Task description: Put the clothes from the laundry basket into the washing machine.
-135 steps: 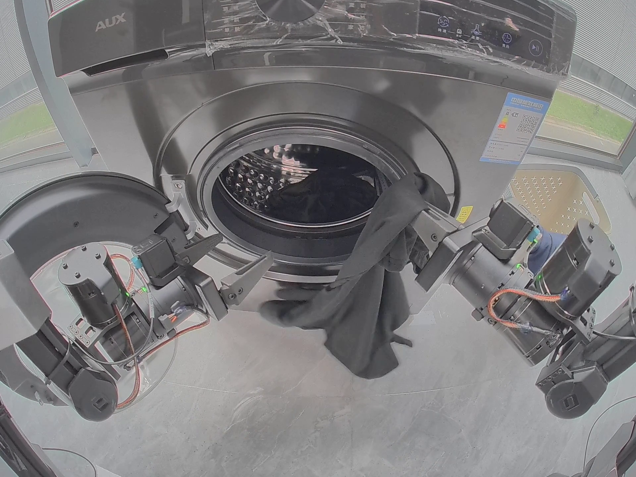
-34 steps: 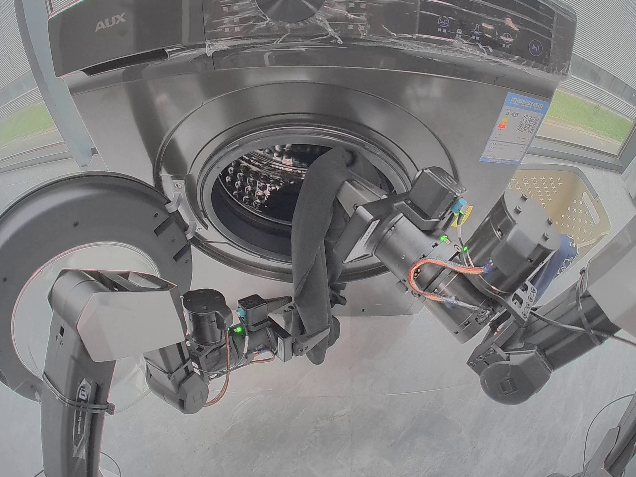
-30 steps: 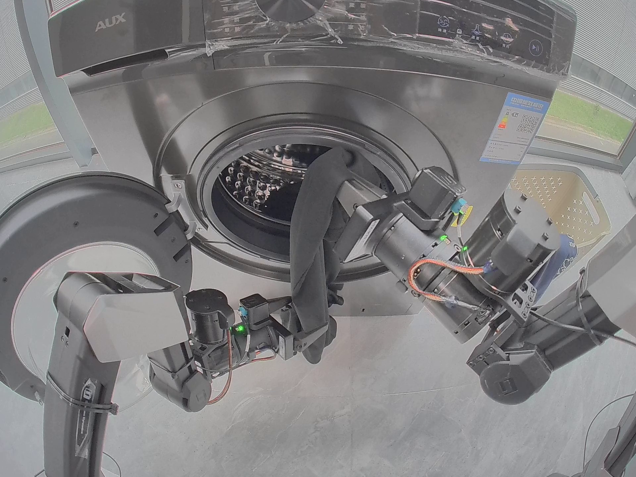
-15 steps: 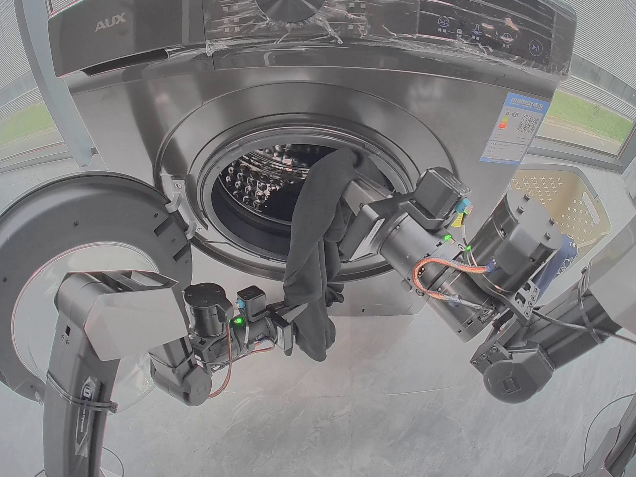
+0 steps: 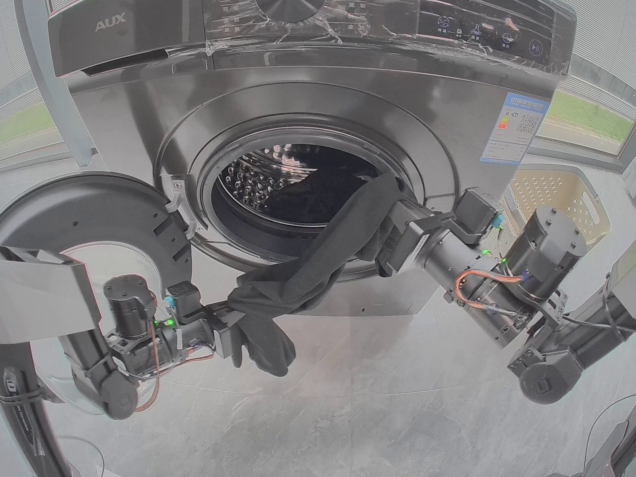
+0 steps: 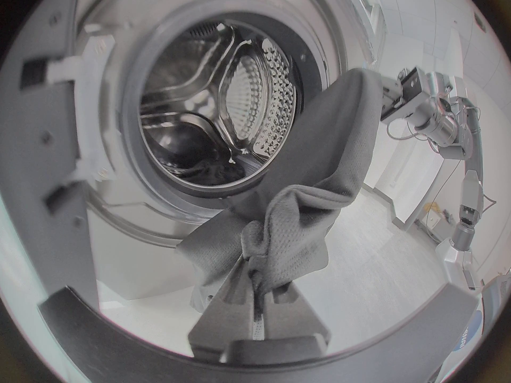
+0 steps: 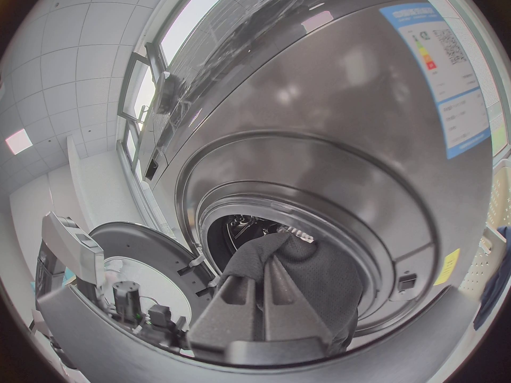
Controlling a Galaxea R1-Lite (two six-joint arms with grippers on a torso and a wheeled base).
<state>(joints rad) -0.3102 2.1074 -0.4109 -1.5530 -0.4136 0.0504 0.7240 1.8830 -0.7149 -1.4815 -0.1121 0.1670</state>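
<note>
A black garment (image 5: 318, 260) hangs stretched between my two grippers in front of the washing machine's open drum (image 5: 298, 193). My left gripper (image 5: 230, 329) is low by the open door, shut on the garment's lower end, whose tail droops below it. My right gripper (image 5: 392, 214) is shut on the upper end at the drum's right rim. In the left wrist view the fingers (image 6: 234, 299) pinch the mesh cloth (image 6: 314, 187). In the right wrist view the gripper (image 7: 263, 277) holds the cloth (image 7: 319, 277) before the opening. More dark clothes (image 5: 324, 190) lie inside the drum.
The round door (image 5: 86, 213) stands swung open at the left, close to my left arm. A beige laundry basket (image 5: 563, 197) sits on the floor right of the machine; a blue cloth (image 7: 492, 288) shows in it. Grey floor (image 5: 364, 405) lies in front.
My left gripper has pulled the garment's lower end leftward and slightly down. My right gripper has drawn back from the drum's middle to its right rim, so the cloth now spans between them.
</note>
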